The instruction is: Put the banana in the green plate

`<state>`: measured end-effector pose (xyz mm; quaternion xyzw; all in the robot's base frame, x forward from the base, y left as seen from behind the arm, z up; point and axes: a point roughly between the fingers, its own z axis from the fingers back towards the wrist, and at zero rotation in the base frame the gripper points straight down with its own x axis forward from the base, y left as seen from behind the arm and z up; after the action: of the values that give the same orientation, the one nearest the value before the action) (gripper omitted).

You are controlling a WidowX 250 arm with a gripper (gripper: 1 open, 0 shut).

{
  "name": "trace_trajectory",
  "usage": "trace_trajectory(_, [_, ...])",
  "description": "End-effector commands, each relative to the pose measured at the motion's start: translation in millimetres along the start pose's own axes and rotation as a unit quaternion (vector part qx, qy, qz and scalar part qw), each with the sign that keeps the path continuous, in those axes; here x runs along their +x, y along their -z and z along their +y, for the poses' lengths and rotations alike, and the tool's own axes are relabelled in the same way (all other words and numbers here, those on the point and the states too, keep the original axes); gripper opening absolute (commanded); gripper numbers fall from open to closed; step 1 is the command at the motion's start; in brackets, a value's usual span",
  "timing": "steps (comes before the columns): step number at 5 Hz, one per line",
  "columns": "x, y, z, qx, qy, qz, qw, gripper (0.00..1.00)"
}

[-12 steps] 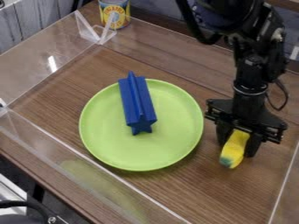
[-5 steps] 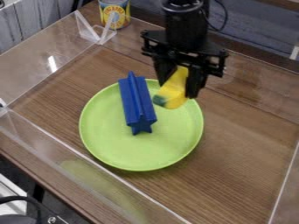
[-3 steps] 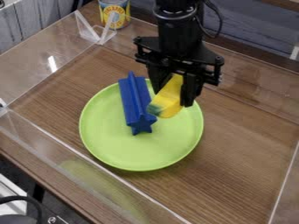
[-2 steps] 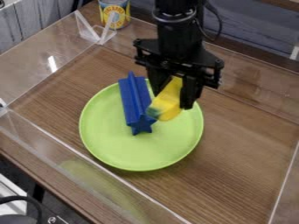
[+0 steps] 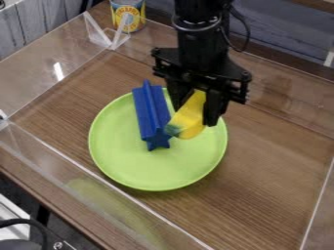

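Note:
The green plate (image 5: pixel 137 156) lies in the middle of the wooden table. A long blue star-section block (image 5: pixel 152 115) rests on its left half. My black gripper (image 5: pixel 196 104) points straight down over the plate's right half and is shut on the small yellow banana (image 5: pixel 187 118). The banana hangs tilted between the fingers, its lower end just over the plate's surface beside the blue block. Whether it touches the plate I cannot tell.
Clear acrylic walls (image 5: pixel 39 68) ring the table on the left and front. A yellow-and-blue can (image 5: pixel 125 14) stands at the back left beyond the wall. Bare wood (image 5: pixel 280 146) lies to the plate's right.
The gripper has carried the banana from beside the plate on the right to over it, then settled slightly lower. The grip stays shut.

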<state>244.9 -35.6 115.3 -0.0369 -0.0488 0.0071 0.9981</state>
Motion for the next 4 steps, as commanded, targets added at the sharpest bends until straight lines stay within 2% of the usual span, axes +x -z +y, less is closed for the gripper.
trace_trajectory(1, [3.3, -3.0, -2, -0.002, 0.002, -0.015, 0.9999, 0.0])
trace_trajectory(4, [-10.6, 10.1, 0, -0.004, 0.008, -0.012, 0.9999, 0.0])
